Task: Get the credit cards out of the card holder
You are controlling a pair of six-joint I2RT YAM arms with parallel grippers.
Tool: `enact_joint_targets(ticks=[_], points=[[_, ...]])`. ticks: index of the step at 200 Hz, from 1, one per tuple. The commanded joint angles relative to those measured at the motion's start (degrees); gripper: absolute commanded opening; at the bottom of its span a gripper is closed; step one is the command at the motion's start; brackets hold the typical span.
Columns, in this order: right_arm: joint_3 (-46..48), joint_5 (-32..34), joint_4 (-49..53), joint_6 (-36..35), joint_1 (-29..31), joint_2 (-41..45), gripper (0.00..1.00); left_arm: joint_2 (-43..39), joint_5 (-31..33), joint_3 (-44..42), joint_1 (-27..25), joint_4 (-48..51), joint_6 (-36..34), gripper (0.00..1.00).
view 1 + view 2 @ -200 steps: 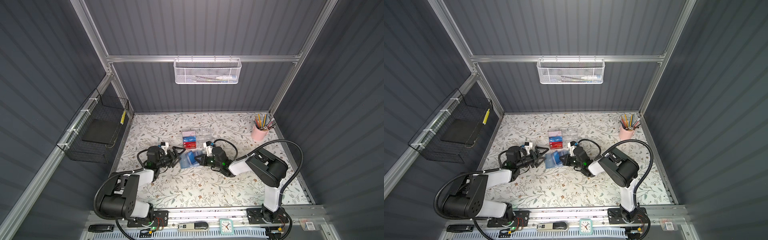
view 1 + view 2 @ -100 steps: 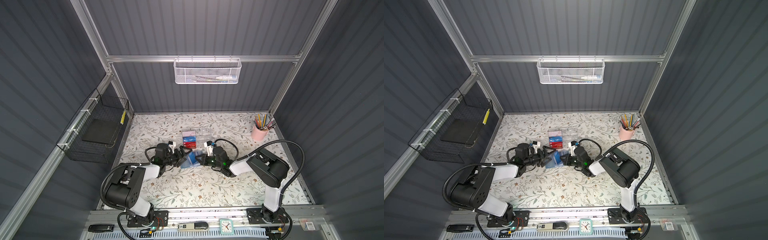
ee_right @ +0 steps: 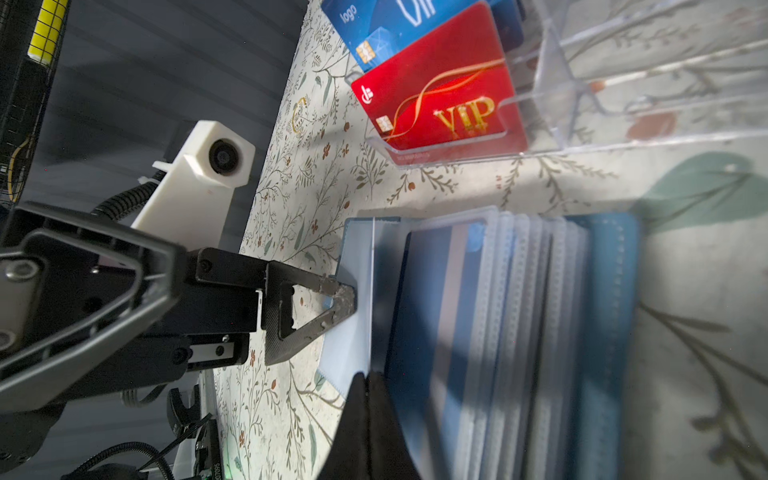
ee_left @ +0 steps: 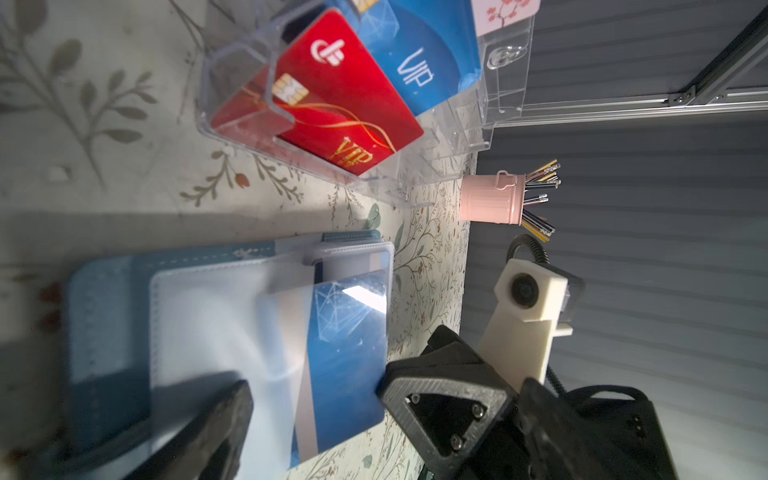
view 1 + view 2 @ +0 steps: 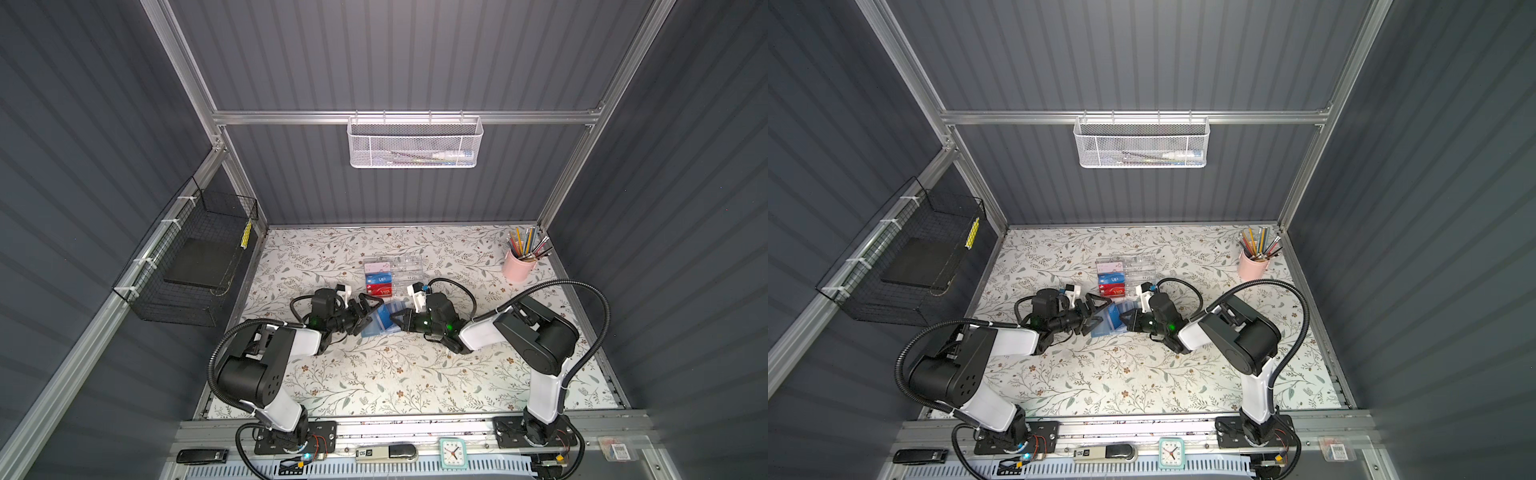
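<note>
The slate-blue card holder (image 5: pixel 380 323) (image 5: pixel 1111 323) lies open on the table between both grippers, its see-through sleeves fanned out (image 3: pixel 536 316). A blue credit card (image 4: pixel 349 357) (image 3: pixel 419 316) sits in a sleeve. My right gripper (image 5: pixel 394 318) (image 3: pixel 368 382) is shut on the edge of a sleeve at that card; whether it also pinches the card I cannot tell. My left gripper (image 5: pixel 368 314) (image 5: pixel 1094 316) stands wide open at the holder's opposite side. One of its fingers (image 3: pixel 328 307) touches the outer sleeve, and another (image 4: pixel 208 432) hangs over the sleeves.
Just behind the holder stands a clear acrylic box (image 5: pixel 409 266) holding a red VIP card (image 5: pixel 380 291), a blue VIP card (image 5: pixel 378 277) and a pink-white card (image 5: pixel 376 264). A pink cup of pencils (image 5: pixel 517 266) stands back right. A black wire basket (image 5: pixel 199 266) hangs on the left wall.
My left gripper, open throughout, has moved slightly right and down beside the card holder. The right gripper stays shut at the holder's edge.
</note>
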State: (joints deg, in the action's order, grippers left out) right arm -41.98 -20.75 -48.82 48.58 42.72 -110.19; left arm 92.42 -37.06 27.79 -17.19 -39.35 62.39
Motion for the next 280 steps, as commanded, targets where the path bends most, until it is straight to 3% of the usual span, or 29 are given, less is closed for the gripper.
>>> enact_joint_targets(ticks=[1,99,280], points=[[0.7,-0.9,-0.5,-0.9,-0.2,1.1,0.07,1.3,0.6,-0.3,-0.4,-1.9,0.0,1.00],[2.2,-1.9,-1.5,-0.8,-1.0,1.7,0.24,5.1,0.8,-2.1,-0.7,-6.0,0.6,1.00],[4.4,-3.8,-3.8,1.7,0.1,0.8,0.26,7.7,0.4,-3.5,-0.9,-10.1,1.6,1.00]])
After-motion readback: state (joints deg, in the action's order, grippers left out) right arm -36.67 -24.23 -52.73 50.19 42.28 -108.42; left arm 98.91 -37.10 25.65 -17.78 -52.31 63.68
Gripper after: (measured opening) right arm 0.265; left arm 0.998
